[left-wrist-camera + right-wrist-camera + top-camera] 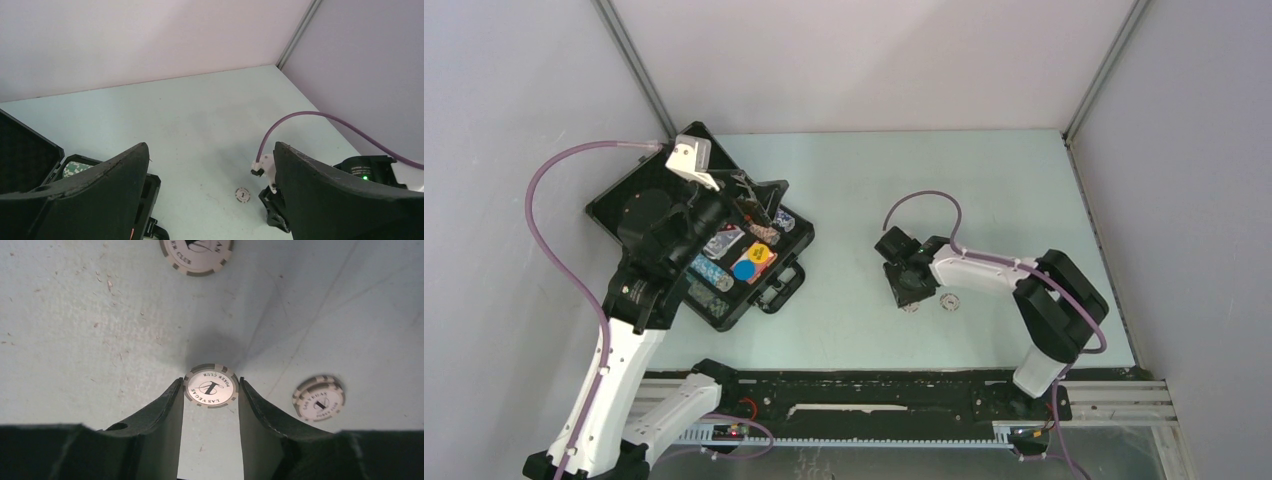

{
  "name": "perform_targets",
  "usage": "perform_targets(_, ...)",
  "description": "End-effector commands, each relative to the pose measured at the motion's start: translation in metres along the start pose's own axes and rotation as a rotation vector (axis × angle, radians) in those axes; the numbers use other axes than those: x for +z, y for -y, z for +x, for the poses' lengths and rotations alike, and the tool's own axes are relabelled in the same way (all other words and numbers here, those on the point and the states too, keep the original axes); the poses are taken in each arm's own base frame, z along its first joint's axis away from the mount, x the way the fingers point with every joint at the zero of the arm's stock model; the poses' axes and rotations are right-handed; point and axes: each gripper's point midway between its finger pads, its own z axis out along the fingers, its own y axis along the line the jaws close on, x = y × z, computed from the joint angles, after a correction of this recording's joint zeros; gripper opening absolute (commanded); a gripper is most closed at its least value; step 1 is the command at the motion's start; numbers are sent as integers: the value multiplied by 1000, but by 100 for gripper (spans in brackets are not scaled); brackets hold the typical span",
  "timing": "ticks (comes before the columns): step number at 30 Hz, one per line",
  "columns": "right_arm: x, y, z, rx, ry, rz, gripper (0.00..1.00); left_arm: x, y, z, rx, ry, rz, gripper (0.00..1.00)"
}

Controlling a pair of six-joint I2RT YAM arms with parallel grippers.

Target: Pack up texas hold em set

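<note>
The black briefcase (639,215) lies open at the left, its tray holding chip rows, card decks (724,243) and coloured round discs (752,263). My left gripper (759,205) hovers above the tray, open and empty; the left wrist view shows its fingers wide apart (211,146) and the case's edge (150,187) below. My right gripper (911,300) is down at the table's middle. In the right wrist view its fingertips (210,382) press both sides of a flat white poker chip (210,386). A short chip stack (319,398) lies to the right and another chip (196,255) ahead.
One white chip (948,302) lies just right of the right gripper; the white chip (242,194) in the left wrist view is another one. The case's handle (782,290) points at the table's middle. Grey walls enclose the pale green table (904,180).
</note>
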Motion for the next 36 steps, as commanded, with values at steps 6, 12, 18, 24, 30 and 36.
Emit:
perform_targets(6,-27,43,0,108,67,73,41,2,2,1,-13,11,19,100)
perform_targets(12,-27,80,15,200,63,113,43,2,3,1,-15,12,25,100)
perform_targets(18,-27,91,13,262,73,78,44,2,3,1,-16,13,26,100)
perform_targets(24,-20,94,14,260,54,79,44,3,3,2,-17,11,26,100)
perform_targets(30,-15,97,15,261,43,98,45,2,4,2,-18,12,30,100)
perform_targets(36,-15,98,17,270,36,110,49,2,4,0,-18,16,31,100)
